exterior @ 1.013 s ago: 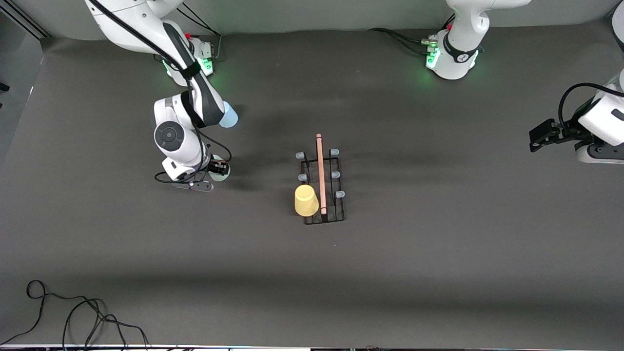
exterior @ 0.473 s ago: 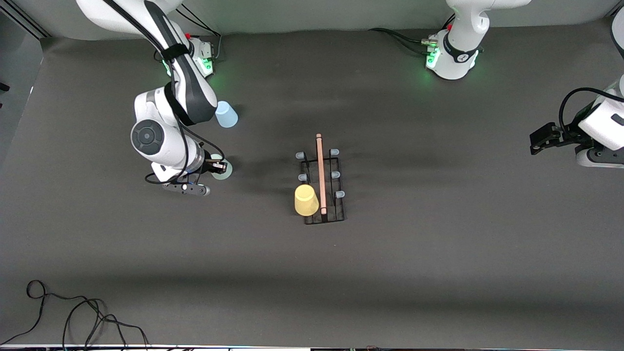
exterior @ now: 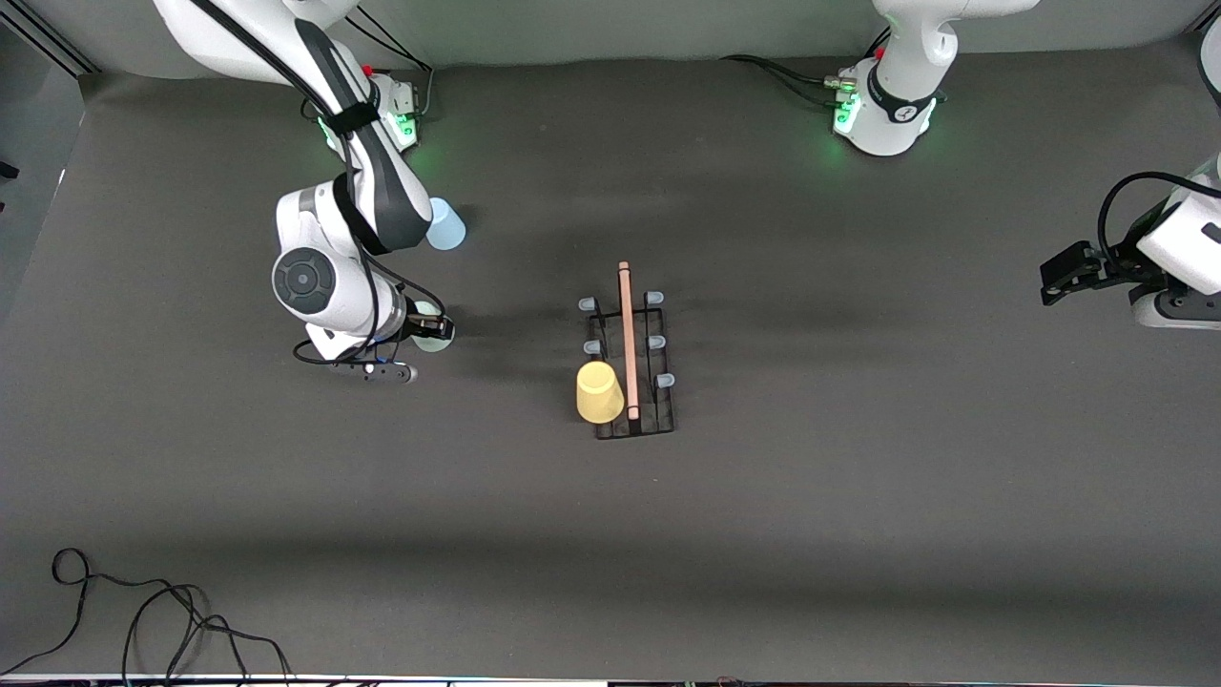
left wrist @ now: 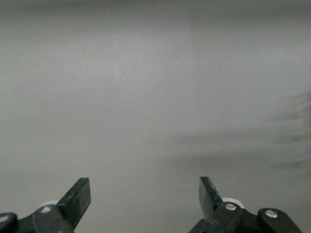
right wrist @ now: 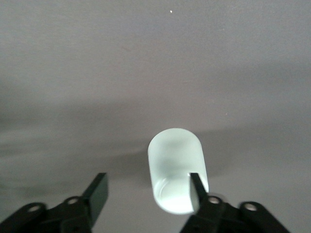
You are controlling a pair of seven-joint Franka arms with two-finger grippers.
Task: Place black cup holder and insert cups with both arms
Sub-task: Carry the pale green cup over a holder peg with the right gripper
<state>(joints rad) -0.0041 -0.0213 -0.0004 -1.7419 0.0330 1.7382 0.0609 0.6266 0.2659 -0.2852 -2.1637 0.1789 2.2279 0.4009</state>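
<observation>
Right gripper [exterior: 426, 328] low over the table toward the right arm's end, fingers spread apart. One finger [right wrist: 197, 190] reaches into the mouth of the pale grey-green cup [right wrist: 177, 170], the second stands free beside it. Nothing clamped. Cup stands on the dark table [exterior: 858, 534], mostly hidden under the wrist in the front view.

Nearest the front camera: a loose black cable [exterior: 143, 611] coiled at the table edge, well apart from everything else.

Mid-table: black cup holder [exterior: 630, 367] standing on the cloth, its wooden rod handle [exterior: 627, 339] running along the top. Yellow cup [exterior: 599, 392] sits upturned on the peg nearest the camera, on the side toward the right arm. Five pale-tipped pegs bare.

Farther from the camera than the grey-green cup: light blue cup [exterior: 444, 226], partly covered by the right arm's forearm.

Left gripper [exterior: 1066, 271] hangs over the left arm's end of the table, well apart from the holder, fingers wide apart and empty; that arm waits.
</observation>
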